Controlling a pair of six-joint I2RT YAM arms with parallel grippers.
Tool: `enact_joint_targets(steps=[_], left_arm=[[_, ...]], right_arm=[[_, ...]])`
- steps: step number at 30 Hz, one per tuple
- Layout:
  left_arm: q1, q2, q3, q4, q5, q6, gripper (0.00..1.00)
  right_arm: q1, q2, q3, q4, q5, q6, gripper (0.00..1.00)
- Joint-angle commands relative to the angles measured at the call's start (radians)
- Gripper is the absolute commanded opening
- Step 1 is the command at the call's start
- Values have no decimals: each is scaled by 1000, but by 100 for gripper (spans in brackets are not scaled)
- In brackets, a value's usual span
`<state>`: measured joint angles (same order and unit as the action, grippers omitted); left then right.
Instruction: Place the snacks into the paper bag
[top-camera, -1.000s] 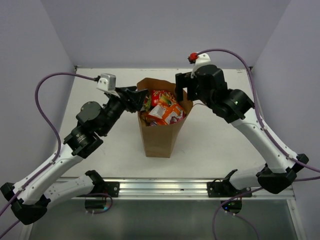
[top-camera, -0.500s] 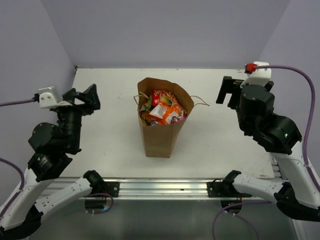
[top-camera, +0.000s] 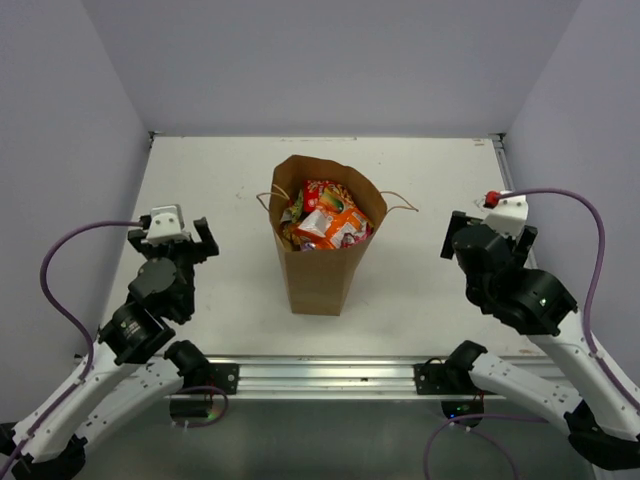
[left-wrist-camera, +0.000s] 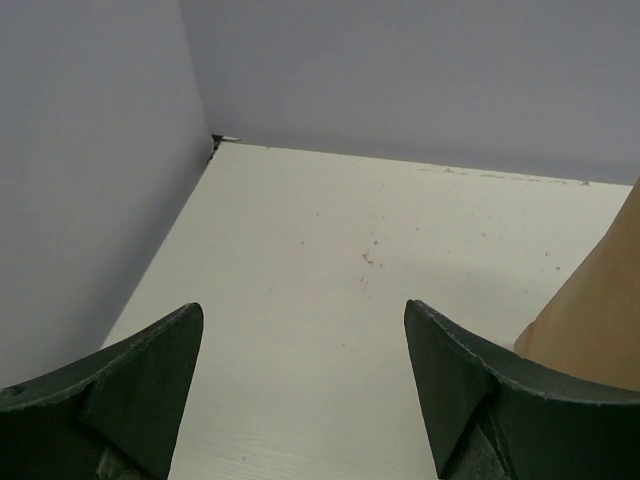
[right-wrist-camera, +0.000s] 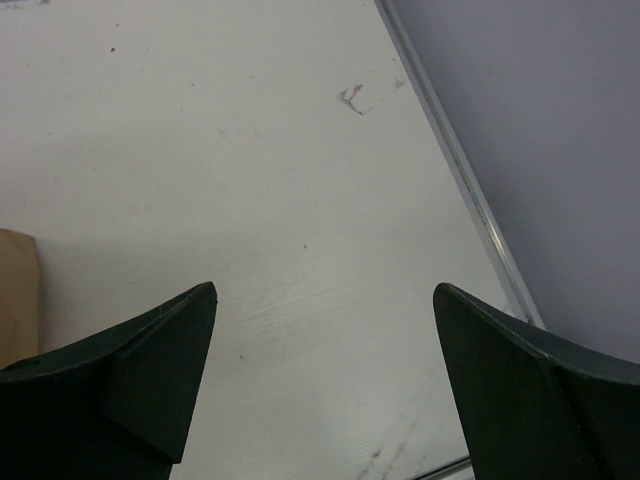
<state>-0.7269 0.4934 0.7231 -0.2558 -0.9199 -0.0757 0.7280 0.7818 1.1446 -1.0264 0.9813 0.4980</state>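
The brown paper bag (top-camera: 318, 275) stands upright in the middle of the table, its mouth wide. Several shiny snacks (top-camera: 325, 222) in red, orange and green fill it to the rim. My left gripper (top-camera: 170, 240) hangs open well to the left of the bag, with nothing between its fingers. In the left wrist view that gripper (left-wrist-camera: 302, 307) points over bare table, and the bag's side (left-wrist-camera: 600, 310) shows at the right edge. My right gripper (top-camera: 488, 236) is open and empty to the right of the bag. Its wrist view shows the gripper (right-wrist-camera: 326, 288) above bare table, with a bag corner (right-wrist-camera: 15, 290) at far left.
The bag's thin handles (top-camera: 402, 206) hang outward on both sides. Purple walls close the table at the back and sides. A metal strip (right-wrist-camera: 460, 170) runs along the table's right edge, and an aluminium rail (top-camera: 325, 375) lies between the arm bases.
Both arms have drawn back from the bag's rim, outward and toward the near edge of the table. The left gripper opened wider.
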Motion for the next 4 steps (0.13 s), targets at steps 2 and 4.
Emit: enact_joint_targets(steps=[2,4], left_arm=[[17,-4,55,49,1,-7,85],[23,4,55,44,12,-15,85]], right_arm=[[2,-10,40,-20,69,63,89],[2,-1,56,-37,69,68,94]])
